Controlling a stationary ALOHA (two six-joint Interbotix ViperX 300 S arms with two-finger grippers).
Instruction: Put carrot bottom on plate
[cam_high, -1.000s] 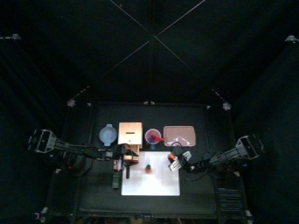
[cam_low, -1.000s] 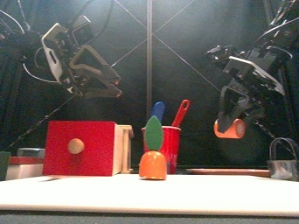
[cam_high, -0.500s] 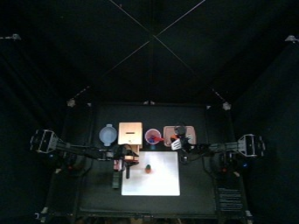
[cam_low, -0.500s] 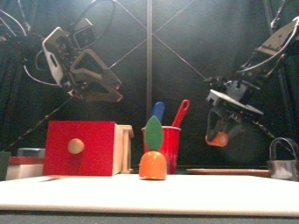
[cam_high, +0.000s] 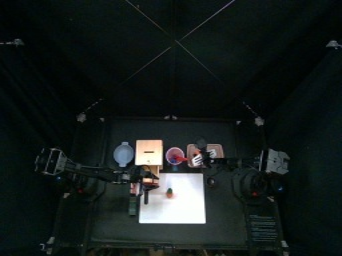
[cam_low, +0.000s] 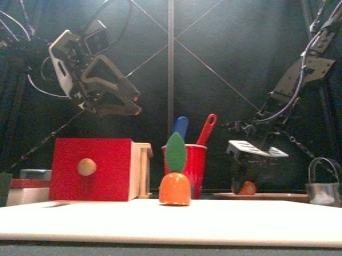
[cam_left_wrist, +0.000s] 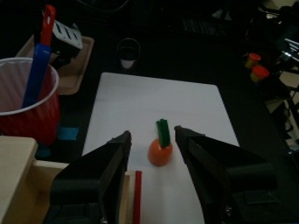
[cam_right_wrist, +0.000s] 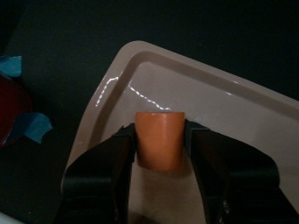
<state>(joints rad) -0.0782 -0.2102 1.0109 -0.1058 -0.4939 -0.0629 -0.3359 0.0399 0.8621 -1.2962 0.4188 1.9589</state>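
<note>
Carrot bottom (cam_right_wrist: 162, 138), orange: sitting between right gripper (cam_right_wrist: 160, 153) fingers, over pink plate (cam_right_wrist: 222, 109).
Right gripper clasping it, seemingly touching plate; left gripper (cam_left_wrist: 159, 150) hanging unclenched above tabletop (cam_low: 171, 222).

Orange carrot bottom (cam_right_wrist: 162, 136), pink plate (cam_right_wrist: 222, 105), red cup (cam_low: 195, 165), red-fronted wooden box (cam_low: 91, 168), white sheet (cam_left_wrist: 163, 109)

A robot test cell in a lab. Black curtains (cam_high: 171, 60) hang on all sides of a small black table (cam_high: 171, 195), with thin grey frame rods (cam_low: 170, 60) crossing above it. Two black robot arms flank the table. On the table sit toy props: a red-fronted wooden box, a red cup (cam_low: 194, 167).
</note>
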